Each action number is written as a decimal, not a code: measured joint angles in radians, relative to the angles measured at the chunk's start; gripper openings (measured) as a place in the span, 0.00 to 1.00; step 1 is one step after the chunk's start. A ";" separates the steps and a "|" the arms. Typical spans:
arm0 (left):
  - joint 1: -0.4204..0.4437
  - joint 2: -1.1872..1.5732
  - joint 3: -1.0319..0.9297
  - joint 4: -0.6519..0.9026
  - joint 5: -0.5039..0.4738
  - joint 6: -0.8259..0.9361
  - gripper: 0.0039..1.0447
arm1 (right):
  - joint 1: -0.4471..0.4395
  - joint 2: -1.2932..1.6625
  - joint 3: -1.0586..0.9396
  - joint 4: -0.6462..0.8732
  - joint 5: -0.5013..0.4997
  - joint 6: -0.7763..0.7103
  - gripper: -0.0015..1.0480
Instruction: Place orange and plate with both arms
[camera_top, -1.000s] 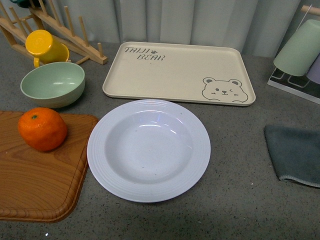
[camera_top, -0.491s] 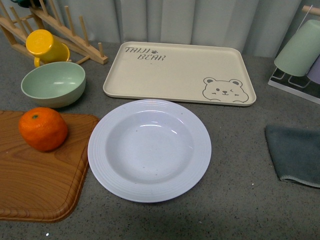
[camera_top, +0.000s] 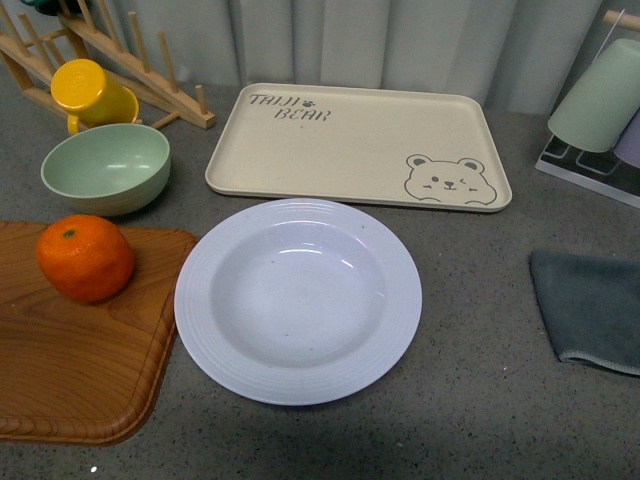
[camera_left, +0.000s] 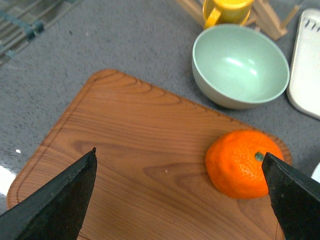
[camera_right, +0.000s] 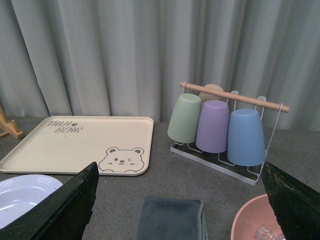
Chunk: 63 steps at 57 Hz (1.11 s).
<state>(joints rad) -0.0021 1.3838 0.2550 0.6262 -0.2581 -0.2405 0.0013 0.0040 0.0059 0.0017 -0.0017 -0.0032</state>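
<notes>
The orange (camera_top: 86, 258) rests on the wooden board (camera_top: 70, 370), left of the plate (camera_top: 298, 300) and apart from it, with the left gripper (camera_left: 179, 155) and the right gripper (camera_right: 180, 167) both spread wide.

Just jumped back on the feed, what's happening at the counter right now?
Nothing is held yet. The left gripper hovers open above the wooden cutting board, and the orange lies on that board near one of its jaws. The plate sits empty on the counter in front of the beige tray. The right gripper is open too, up off the counter and facing the tray and the cup rack.
</notes>
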 joint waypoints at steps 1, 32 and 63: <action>0.000 0.028 0.010 0.002 0.007 0.000 0.94 | 0.000 0.000 0.000 0.000 0.000 0.000 0.91; -0.001 0.357 0.171 0.051 0.118 0.009 0.94 | 0.000 0.000 0.000 0.000 0.000 0.000 0.91; -0.072 0.467 0.256 0.086 0.192 -0.008 0.94 | 0.000 0.000 0.000 0.000 0.000 0.000 0.91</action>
<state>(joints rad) -0.0746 1.8507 0.5110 0.7120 -0.0662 -0.2485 0.0013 0.0040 0.0059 0.0017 -0.0017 -0.0032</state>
